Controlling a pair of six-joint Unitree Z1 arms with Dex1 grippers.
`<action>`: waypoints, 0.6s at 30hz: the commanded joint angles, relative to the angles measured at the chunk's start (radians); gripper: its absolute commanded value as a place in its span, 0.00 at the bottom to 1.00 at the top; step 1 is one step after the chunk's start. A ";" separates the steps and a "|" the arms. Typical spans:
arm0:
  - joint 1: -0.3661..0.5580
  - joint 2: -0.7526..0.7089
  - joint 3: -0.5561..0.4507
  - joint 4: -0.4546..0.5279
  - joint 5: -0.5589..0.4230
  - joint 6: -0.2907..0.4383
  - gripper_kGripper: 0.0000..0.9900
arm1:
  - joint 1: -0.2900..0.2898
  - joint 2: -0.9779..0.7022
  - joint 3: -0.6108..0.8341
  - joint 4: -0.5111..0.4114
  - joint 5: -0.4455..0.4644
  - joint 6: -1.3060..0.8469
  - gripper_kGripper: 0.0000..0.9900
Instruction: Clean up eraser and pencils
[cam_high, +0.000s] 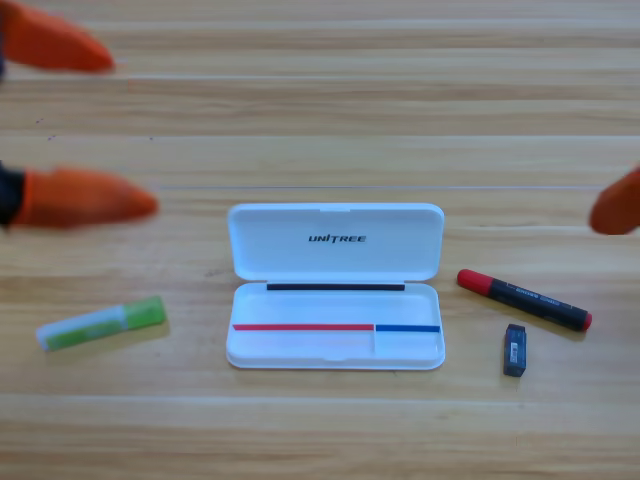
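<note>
At the upper left of the frame the left gripper hangs with its jaws spread wide, and the light-green pencil lies below it at lower left, its long axis nearly level, green end tipped slightly up to the right, so I judge this arm the nearer one. The open white case sits mid-frame with nothing in its tray. Right of it lie the red-capped marker, slanting down to the right, and the eraser just below; of the right gripper only one jaw tip shows at the right edge, so I cannot tell its state.
</note>
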 joint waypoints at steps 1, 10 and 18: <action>0.076 -0.038 -0.012 -0.025 0.078 -0.007 0.98 | -0.085 0.262 -0.025 0.010 -0.003 0.100 0.99; 0.277 0.121 -0.104 -0.019 0.210 0.170 0.94 | -0.085 0.486 -0.106 0.009 0.071 0.373 0.99; 0.565 0.284 -0.074 -0.016 0.032 0.315 0.97 | -0.085 0.611 -0.128 0.009 0.172 0.563 0.96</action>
